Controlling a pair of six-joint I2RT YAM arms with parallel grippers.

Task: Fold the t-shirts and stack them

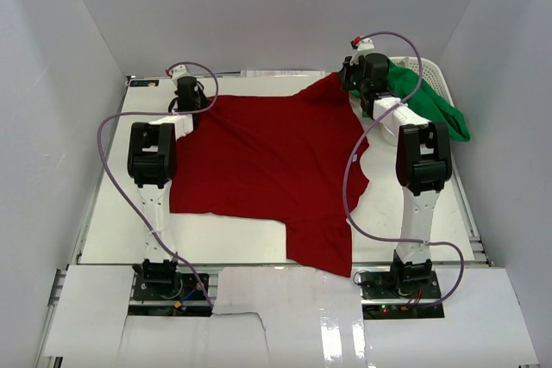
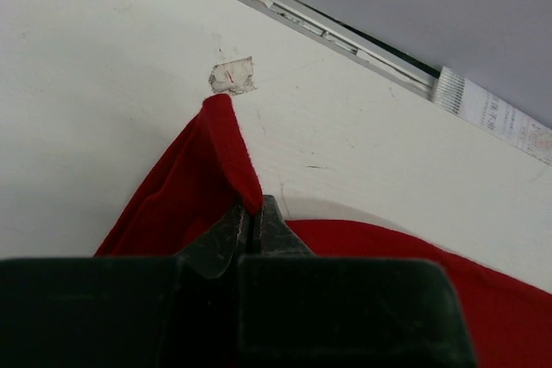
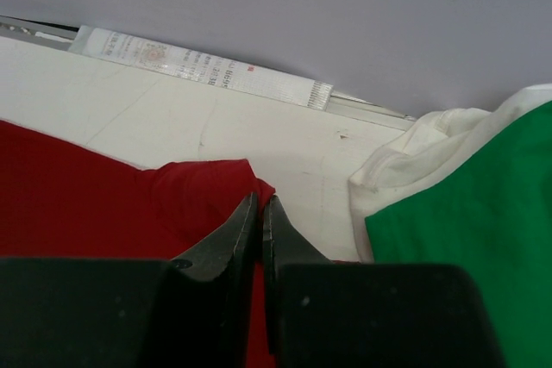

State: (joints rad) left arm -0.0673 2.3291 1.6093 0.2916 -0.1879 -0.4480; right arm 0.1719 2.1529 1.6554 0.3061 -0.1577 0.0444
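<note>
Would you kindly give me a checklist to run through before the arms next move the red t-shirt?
1. Left gripper shut on a far corner of the red t-shirt: ok.
2. Right gripper shut on the other far corner: ok.
3. Red t-shirt lying flat: not ok, its near part reaches past the table edge.
4. Green t-shirt apart from the red one, draped over the basket: ok.
5. Right arm's cable clear of the cloth: cannot tell.

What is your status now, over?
Left gripper, right gripper: shut on red t-shirt far corners. Green t-shirt draped over white basket. Nothing in the way.
</note>
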